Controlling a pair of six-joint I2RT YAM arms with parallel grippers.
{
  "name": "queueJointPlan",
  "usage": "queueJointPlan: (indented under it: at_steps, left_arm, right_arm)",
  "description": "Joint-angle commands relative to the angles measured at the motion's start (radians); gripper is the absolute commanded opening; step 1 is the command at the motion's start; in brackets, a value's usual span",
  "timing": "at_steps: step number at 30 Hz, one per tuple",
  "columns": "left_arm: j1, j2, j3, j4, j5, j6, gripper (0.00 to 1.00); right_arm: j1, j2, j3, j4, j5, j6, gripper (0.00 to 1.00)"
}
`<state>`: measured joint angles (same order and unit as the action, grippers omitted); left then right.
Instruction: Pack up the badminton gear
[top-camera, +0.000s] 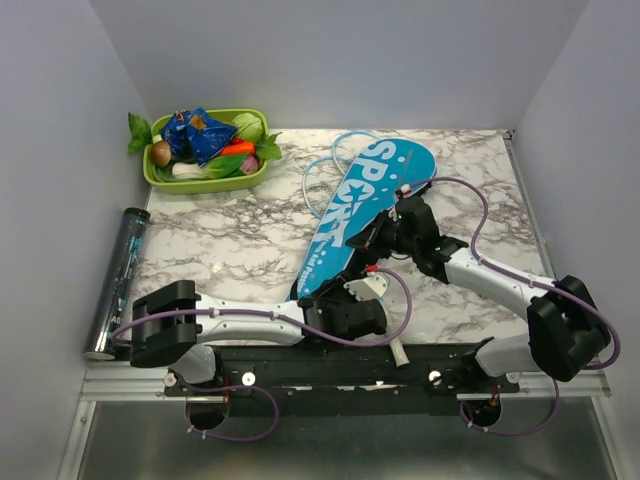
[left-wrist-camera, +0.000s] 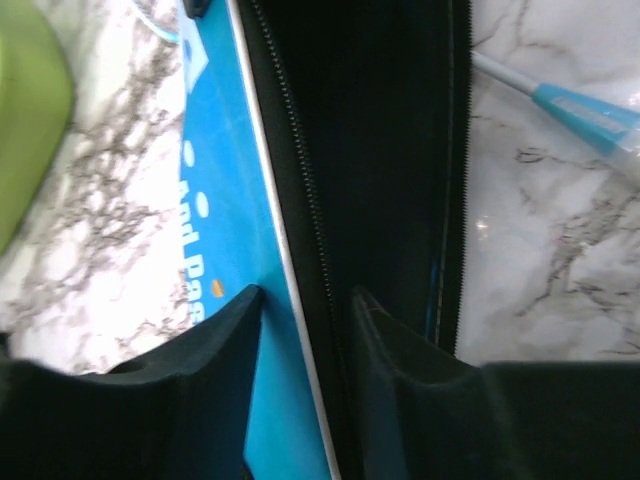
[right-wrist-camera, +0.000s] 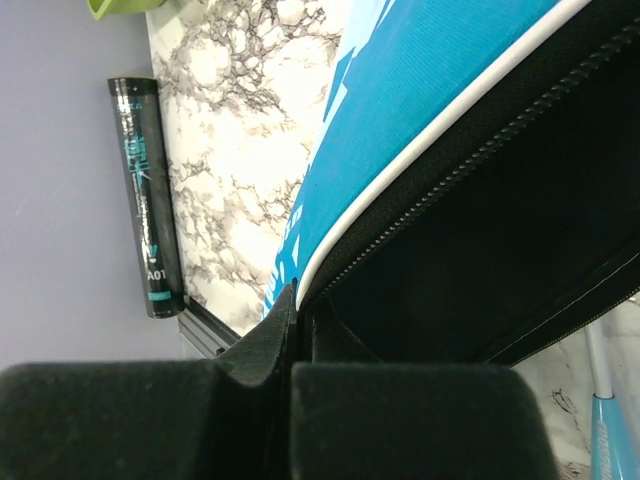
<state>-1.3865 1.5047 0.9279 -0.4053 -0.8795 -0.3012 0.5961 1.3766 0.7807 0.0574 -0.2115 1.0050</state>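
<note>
The blue cover (top-camera: 365, 195) lies slantwise across the middle of the tabletop (top-camera: 240, 240) and is likely soft, light and floppy (its unzipped mouth would sag shut if let go). The right gripper (right-wrist-camera: 295, 300) pinches the piped upper flap; the left gripper (left-wrist-camera: 305, 300) stands spread astride that edge. Best hold: the firmer piping.

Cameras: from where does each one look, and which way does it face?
Top external: above and behind the bases, facing down on the table; left arm, right arm show.
Left wrist: on the left arm, facing along the open left pincer, astride the cover edge.
Right wrist: on the right arm, facing past the right pincer, shut on the cover, toward the tube.
Shared by both wrist views: the cover's dark inside, a racket.
</note>
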Motion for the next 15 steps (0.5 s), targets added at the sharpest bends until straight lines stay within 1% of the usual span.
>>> queueJointPlan:
  at_steps: [1,2,5,7,8,9,10,12,13,15]
  left_arm:
    - [-0.032,0.023,0.055,-0.092,-0.19,-0.026,0.41]
    - [-0.035,0.019,0.063,-0.096,-0.188,-0.024,0.29]
    - [-0.037,-0.014,0.065,-0.102,-0.176,-0.027,0.11]
    - [-0.034,-0.055,0.054,-0.092,-0.165,-0.02,0.05]
    - [-0.029,-0.069,0.043,-0.08,-0.161,-0.016,0.0]
    - [-0.02,-0.092,0.042,-0.076,-0.147,-0.009,0.0]
    - [-0.007,-0.1,0.042,-0.073,-0.109,-0.006,0.0]
    - [0.044,-0.126,0.035,-0.058,-0.078,0.02,0.0]
    - [0.061,-0.136,0.032,-0.047,-0.046,0.028,0.0]
    - [0.134,-0.171,0.019,-0.02,0.002,0.046,0.0]
  right_arm:
    - [-0.001,-0.002,0.025,0.001,-0.023,-0.029,0.01]
    - [-0.002,0.002,0.026,-0.002,-0.025,-0.032,0.0]
    - [-0.002,0.015,0.032,-0.008,-0.029,-0.043,0.01]
    - [-0.002,0.033,0.046,-0.013,-0.034,-0.054,0.0]
    - [-0.002,0.039,0.051,-0.017,-0.038,-0.057,0.01]
    - [-0.002,0.05,0.055,-0.019,-0.046,-0.063,0.03]
    - [-0.002,0.053,0.066,-0.022,-0.049,-0.074,0.19]
    - [-0.002,0.056,0.075,-0.039,-0.052,-0.083,0.32]
    - [-0.002,0.047,0.08,-0.047,-0.048,-0.097,0.42]
    - [-0.002,0.03,0.094,-0.098,-0.025,-0.117,0.48]
